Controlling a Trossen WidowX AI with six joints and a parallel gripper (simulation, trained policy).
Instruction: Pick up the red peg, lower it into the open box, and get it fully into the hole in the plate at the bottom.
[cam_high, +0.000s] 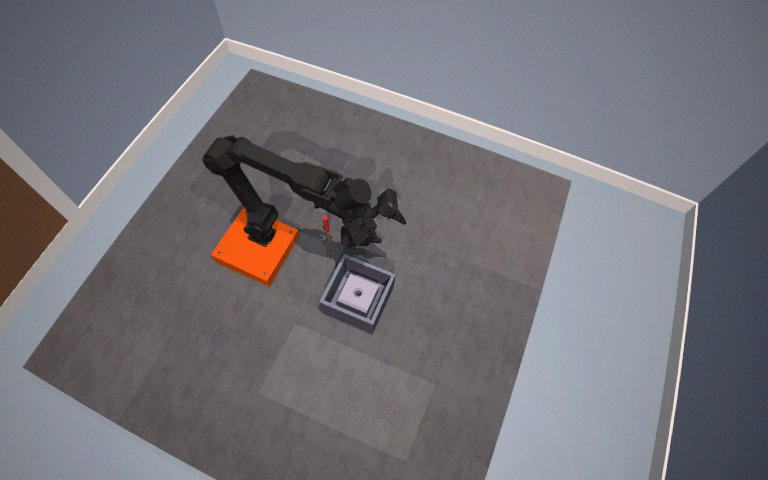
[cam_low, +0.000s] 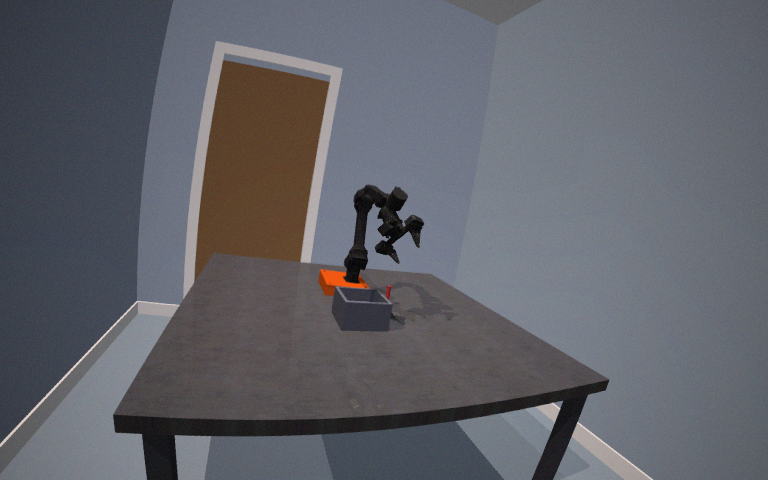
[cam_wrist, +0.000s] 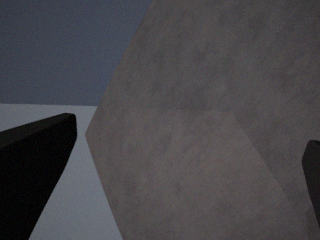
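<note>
The red peg (cam_high: 325, 224) (cam_low: 388, 292) stands upright on the table between the arm's base and the box; it is not in the wrist view. The open grey box (cam_high: 346, 317) (cam_low: 365, 316) stands on the table. Inside it, at the bottom, lies a pale plate (cam_high: 368, 286) with a round hole (cam_high: 357, 292), which looks empty. My gripper (cam_high: 391, 231) (cam_low: 408, 254) (cam_wrist: 195, 139) is wide open and empty, high above the table. In the top view it appears to the right of the peg and above the box. It touches neither.
The arm's orange base block (cam_high: 249, 254) (cam_low: 334, 279) stands on the grey table (cam_high: 198, 362) (cam_low: 254, 367), to the left of the peg in the top view. The wrist view shows the tabletop (cam_wrist: 200, 75), its edge and the floor (cam_wrist: 85, 200) beyond.
</note>
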